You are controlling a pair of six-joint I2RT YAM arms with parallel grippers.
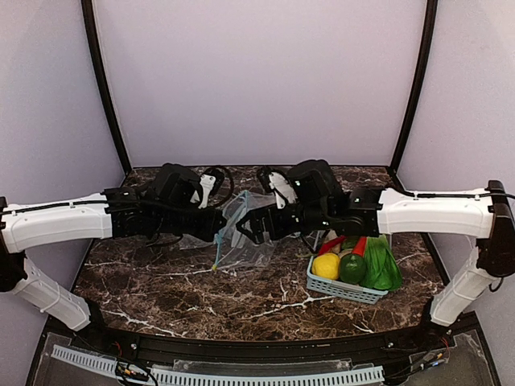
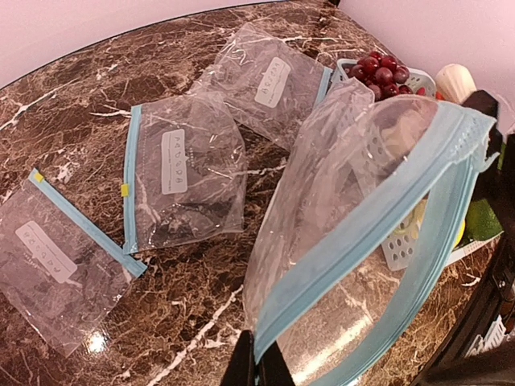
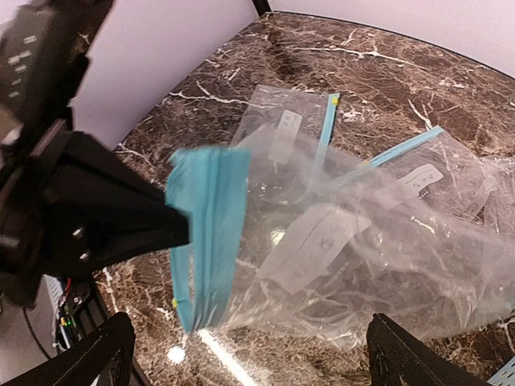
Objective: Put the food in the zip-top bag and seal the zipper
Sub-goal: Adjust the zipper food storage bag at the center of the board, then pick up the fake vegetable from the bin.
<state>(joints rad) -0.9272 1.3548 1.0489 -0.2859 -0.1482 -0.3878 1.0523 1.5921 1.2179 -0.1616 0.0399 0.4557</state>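
Left claw: the left gripper (image 2: 257,363) is clamped together on one end of the zipper (image 2: 378,217). It holds the zip-top bag (image 2: 346,241) up off the table (image 1: 201,297) with its mouth gaping.
Right claw: the right gripper (image 3: 249,354) has its fingers wide apart and grips nothing. The bag hangs just ahead, at its 12 o'clock.
Bag's place: mid-table in the top view, between the two claws, at 10 o'clock from the basket (image 1: 346,288).
Step in hand: probably spreading the mouth for loading.
Doing it well: I would close the right claw on one blue lip only, well along from the left pinch, then draw the lips apart gently. Catching both lips would shut the mouth, and the film looks slippery.
Food's place: in the basket, at 4 o'clock from table centre. The bag looks empty.
Count, bags: four. One is held, and three smaller bags (image 2: 181,173) lie flat at its 9 to 12 o'clock.
Count, vegetables: one leafy vegetable (image 1: 382,265), two red or red-orange tapered pieces and one pale bulb-like piece. I cannot make out a cucumber.
Count, other: one lemon (image 1: 326,265), one avocado (image 1: 352,268), one grape bunch (image 2: 382,68), one basket.
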